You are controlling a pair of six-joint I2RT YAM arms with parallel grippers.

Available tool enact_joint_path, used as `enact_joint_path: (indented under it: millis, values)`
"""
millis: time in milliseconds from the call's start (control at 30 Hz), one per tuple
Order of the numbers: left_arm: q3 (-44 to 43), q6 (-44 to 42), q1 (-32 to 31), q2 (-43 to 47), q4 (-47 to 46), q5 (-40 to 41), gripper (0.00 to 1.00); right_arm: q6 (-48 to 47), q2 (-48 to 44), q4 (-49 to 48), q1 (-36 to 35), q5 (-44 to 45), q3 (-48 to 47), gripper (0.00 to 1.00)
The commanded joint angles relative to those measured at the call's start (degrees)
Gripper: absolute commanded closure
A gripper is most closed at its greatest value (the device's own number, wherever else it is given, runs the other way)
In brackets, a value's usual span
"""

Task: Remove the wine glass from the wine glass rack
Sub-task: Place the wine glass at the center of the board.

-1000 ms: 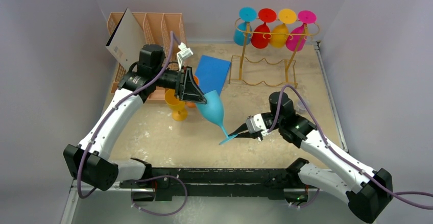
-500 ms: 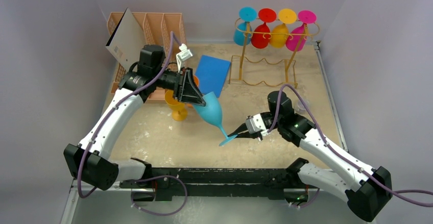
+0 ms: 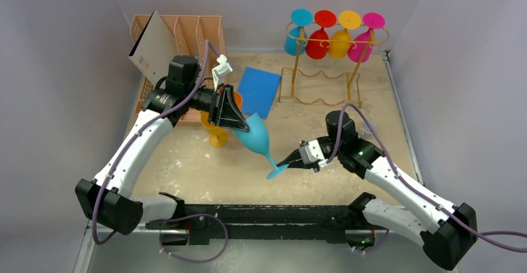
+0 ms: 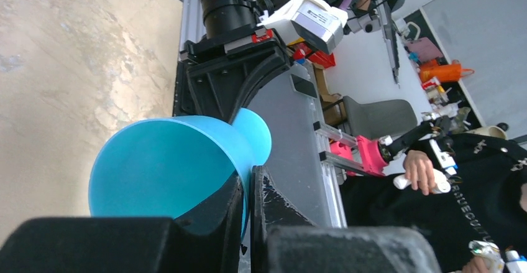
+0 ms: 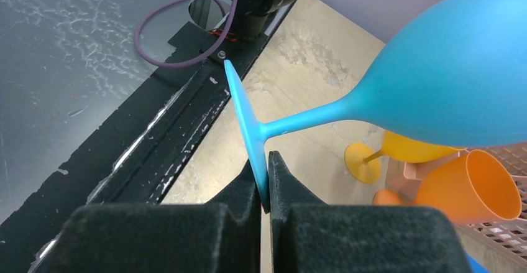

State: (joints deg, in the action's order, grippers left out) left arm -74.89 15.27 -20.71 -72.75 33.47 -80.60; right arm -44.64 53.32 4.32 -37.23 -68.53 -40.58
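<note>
Plain pale lavender-grey walls (image 3: pixel 56 49) close in the sandy beige mottled tabletop (image 3: pixel 186 161) on its left, back and right sides. A thin silver metal rail (image 3: pixel 403 117) runs along the tabletop's right edge. In front lies a dark grey glossy floor (image 5: pixel 68 55), scuffed with pale marks. The light is soft and even, with faint shadows. The left wrist view shows a grey padded office chair (image 4: pixel 379 116).

Peach organizer (image 3: pixel 208 27), blue sheet (image 3: pixel 259 89)

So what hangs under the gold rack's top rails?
On the wine glass rack: upturned blue glass, red glass, yellow glass, pink glass, bases above the rails. Stems mostly covered by those bases.
</note>
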Motion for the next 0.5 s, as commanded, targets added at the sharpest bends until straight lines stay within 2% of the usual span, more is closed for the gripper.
enact_joint_path:
  millis: [0,233,367,467]
  values:
    - [-0.52,-2.62,-0.87,1.74,1.19,-3.73,1.0,0.19,0.75,-1.09,0.14,2.29,-2.36,1.0]
    - [-0.56,-5.5,-1.09,3.85,3.53,-2.89,1.0,1.24,0.59,-2.79,0.1,3.17,-1.2,0.96]
    - [-0.78,-5.81,-1.07,4.11,3.6,-2.82,1.0,3.38,0.21,-6.01,0.14,4.04,-0.22,0.84]
    - [-0.33,-6.33,-1.0,4.1,3.58,-3.24,1.0,3.67,-0.08,-6.12,0.14,4.11,-0.18,0.79]
